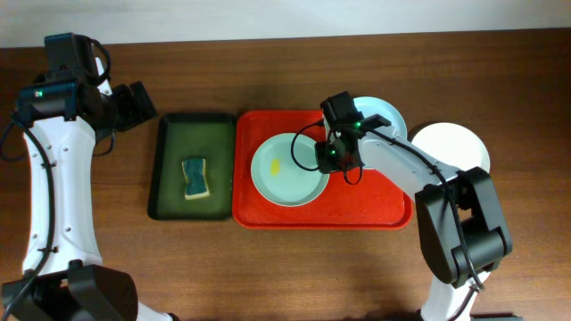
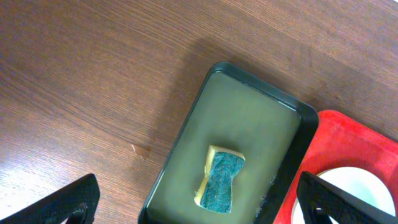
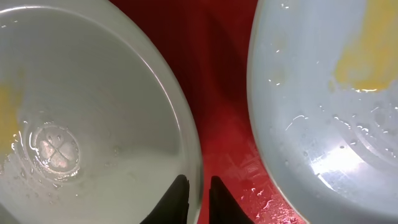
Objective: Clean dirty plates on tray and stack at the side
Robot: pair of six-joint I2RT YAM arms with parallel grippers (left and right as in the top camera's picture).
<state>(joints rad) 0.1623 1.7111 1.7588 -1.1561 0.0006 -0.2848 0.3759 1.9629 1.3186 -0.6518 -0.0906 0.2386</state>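
Right gripper [image 3: 200, 201] astride wet, glossy plate [image 3: 93, 93] rim

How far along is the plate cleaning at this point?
Done: one white plate sits on the table beside the red tray. In hand: the right gripper pinches the rim of a smeared pale plate. Left: that plate and a second smeared plate need wiping; the sponge lies in the green tray.

Three plates [image 1: 287, 169] [image 1: 390, 116] [image 1: 457, 147], two trays [image 1: 357, 207] [image 1: 171, 147], one sponge [image 1: 196, 178]
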